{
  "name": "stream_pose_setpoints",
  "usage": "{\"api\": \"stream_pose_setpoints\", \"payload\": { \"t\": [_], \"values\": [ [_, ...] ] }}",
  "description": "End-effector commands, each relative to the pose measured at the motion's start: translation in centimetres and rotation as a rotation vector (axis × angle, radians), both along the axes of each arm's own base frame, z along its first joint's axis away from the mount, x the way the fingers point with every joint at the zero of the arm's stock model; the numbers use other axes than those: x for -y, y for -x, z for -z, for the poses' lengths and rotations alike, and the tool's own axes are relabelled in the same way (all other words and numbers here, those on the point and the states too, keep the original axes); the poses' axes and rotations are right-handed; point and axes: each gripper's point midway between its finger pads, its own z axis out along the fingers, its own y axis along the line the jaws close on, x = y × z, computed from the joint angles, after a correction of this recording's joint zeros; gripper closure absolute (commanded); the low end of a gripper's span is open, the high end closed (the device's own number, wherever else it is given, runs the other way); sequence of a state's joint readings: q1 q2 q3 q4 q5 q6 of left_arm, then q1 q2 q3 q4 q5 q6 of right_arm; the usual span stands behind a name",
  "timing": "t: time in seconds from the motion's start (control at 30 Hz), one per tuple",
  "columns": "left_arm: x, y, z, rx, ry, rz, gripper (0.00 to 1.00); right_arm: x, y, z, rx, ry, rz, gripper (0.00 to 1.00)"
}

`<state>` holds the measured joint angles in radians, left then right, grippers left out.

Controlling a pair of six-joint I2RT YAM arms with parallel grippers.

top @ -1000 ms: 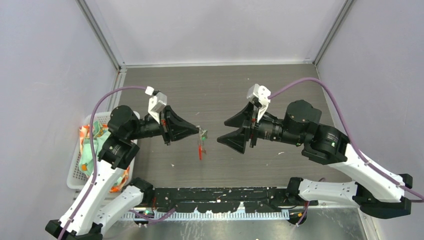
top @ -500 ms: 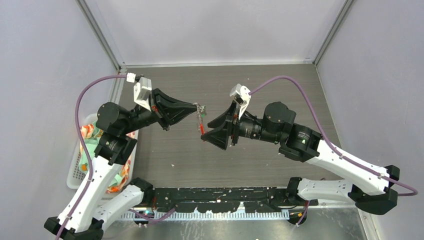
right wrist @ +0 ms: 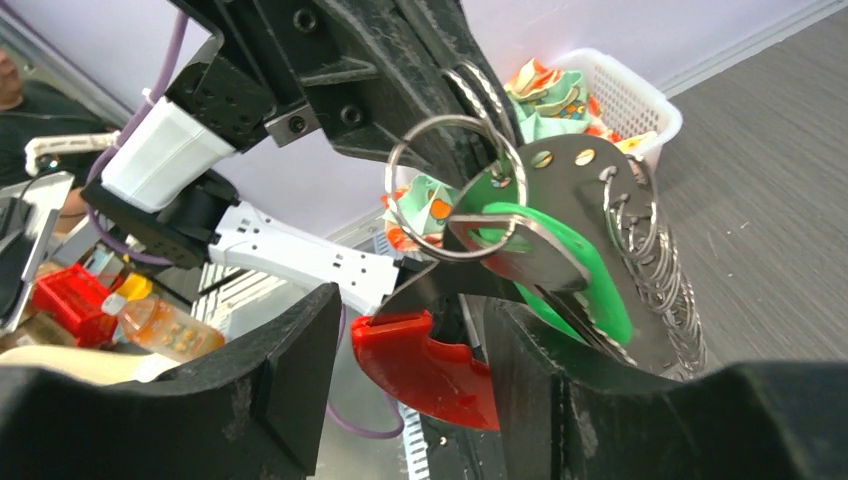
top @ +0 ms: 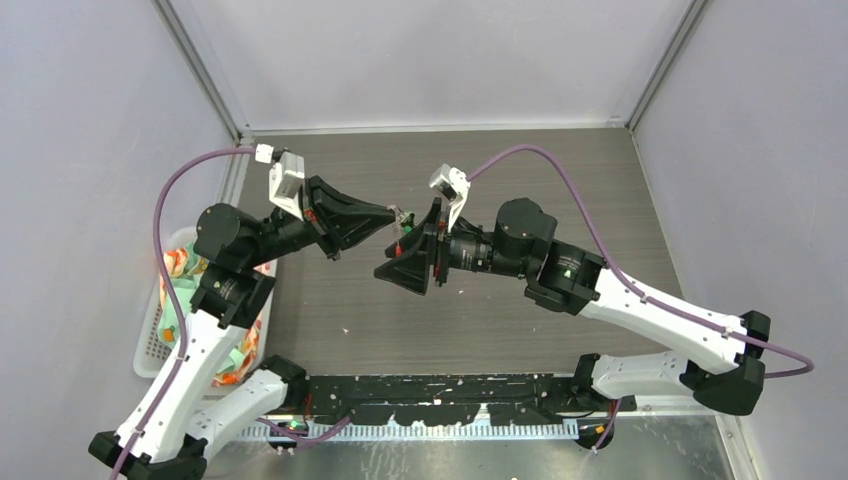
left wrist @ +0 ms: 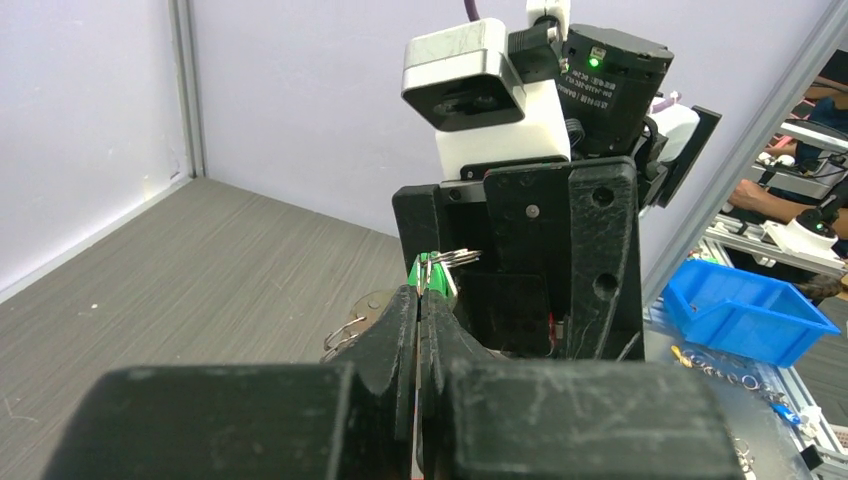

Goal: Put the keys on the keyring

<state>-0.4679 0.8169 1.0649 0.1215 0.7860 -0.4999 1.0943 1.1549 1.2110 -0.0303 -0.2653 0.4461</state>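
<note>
Top external view: the black left gripper (top: 393,213) and the black right gripper (top: 405,250) meet tip to tip above the grey wood-grain table (top: 560,170)
Left gripper: clenched, fingers (left wrist: 400,330) pressed together, with silver metal rings (left wrist: 430,274) pinched at their tips
Right gripper: released, its two fingers (right wrist: 290,380) spread wide with the hanging bundle in the gap between them; whether either finger touches it cannot be told
Keyring: the thin silver metal loop (right wrist: 447,190) passes through the green key's head (right wrist: 570,275), at the left fingertips
Red strip: the bright red curved plastic strip (right wrist: 420,368) hangs below the loop, low between the right fingers
Ring chain: a row of small silver rings (right wrist: 655,275) beside the green key
Background: a white plastic basket (right wrist: 620,95) with patterned cloth inside
</note>
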Motion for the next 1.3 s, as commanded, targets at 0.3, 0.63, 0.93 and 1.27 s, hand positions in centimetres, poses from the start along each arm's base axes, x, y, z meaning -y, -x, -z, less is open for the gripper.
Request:
{"api": "stream_pose_setpoints", "payload": {
  "t": [0.3,0.63,0.93,1.27],
  "values": [
    [-0.8,4.6,-1.6,0.120,0.010,0.120,1.00,8.0,4.6,-5.8,0.175,0.122,-0.072,0.41],
    [-0.8,5.0,-1.2,0.100,-0.007,0.136,1.00,6.1,2.4,-7.0,0.193,0.088,0.002,0.42],
    [-0.8,5.3,-0.7,0.100,-0.019,0.148,1.00,4.8,-0.4,-8.5,0.206,0.014,0.122,0.52],
    [-0.9,5.4,-0.7,0.108,-0.018,0.148,1.00,3.7,1.0,-7.9,0.198,0.018,0.025,0.68]
  ]
}}
